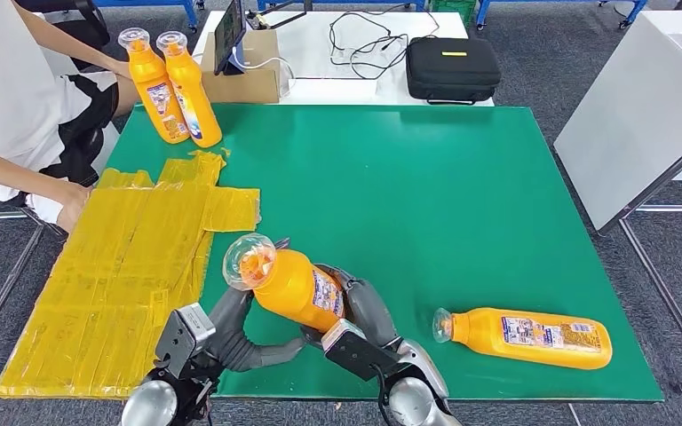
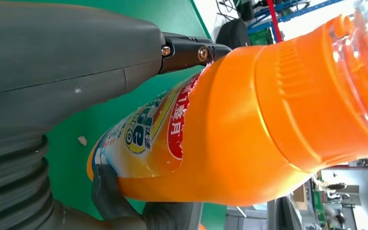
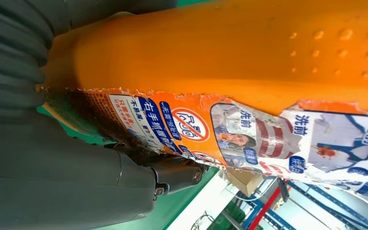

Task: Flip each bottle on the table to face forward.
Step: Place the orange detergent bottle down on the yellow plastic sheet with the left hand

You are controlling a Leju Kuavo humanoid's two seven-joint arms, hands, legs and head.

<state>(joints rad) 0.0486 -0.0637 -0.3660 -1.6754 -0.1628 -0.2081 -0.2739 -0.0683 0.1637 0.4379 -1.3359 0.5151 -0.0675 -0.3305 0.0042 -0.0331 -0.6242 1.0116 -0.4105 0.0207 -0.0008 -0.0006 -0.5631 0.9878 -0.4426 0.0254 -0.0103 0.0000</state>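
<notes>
An orange bottle point(image 1: 291, 286) with a clear cap is lifted off the green table point(image 1: 408, 195) near its front edge, tilted with the cap up and toward me. My left hand point(image 1: 240, 333) is open around it from the left and below; my right hand point(image 1: 368, 315) holds its lower body from the right. Up close, the left wrist view shows the bottle point(image 2: 249, 129) with my left hand point(image 2: 67, 62) around it, and the right wrist view shows its torn label point(image 3: 249, 129) against my right hand point(image 3: 76, 187). A second orange bottle point(image 1: 528, 337) lies on its side at the front right. Two orange bottles point(image 1: 178, 89) stand upright at the back left.
Yellow taped sheets point(image 1: 124, 275) cover the table's left part. A person's hand point(image 1: 69, 202) rests at the left edge. Behind the table stand a cardboard box point(image 1: 244, 75), a tablet point(image 1: 229, 34), cables and a black case point(image 1: 453, 67). A white table point(image 1: 648, 106) is at the right.
</notes>
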